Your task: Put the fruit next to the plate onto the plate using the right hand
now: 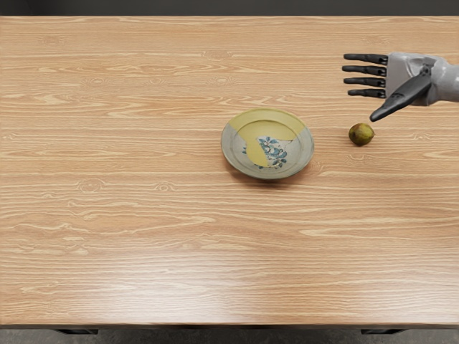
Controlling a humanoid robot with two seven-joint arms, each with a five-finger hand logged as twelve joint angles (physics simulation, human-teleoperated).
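At the far right of the bench [143,236], entering from its right edge: one right hand [393,77], grey palm, dark digits. State: open, holding nothing. Four fingers [364,70] straight and slightly apart, pointing leftward across the wood. Thumb [400,99] set apart from them, angled down and to the left.

Just below the hand, close under the thumb tip: one fruit [361,134], small, round, yellow-green with a darker brownish patch. It rests on the bare wood. The thumb tip ends just short of it, not touching. How high the hand stands over the bench cannot be told from here.

Below and to the left of the hand, past the fruit: one plate [229,147], round, shallow, grey-green rim, with a yellow area and a blue floral motif in the well. It lies flat on the wood. The fruit sits near the plate's right rim but apart from it, between the plate and the thumb, and closer to the thumb.
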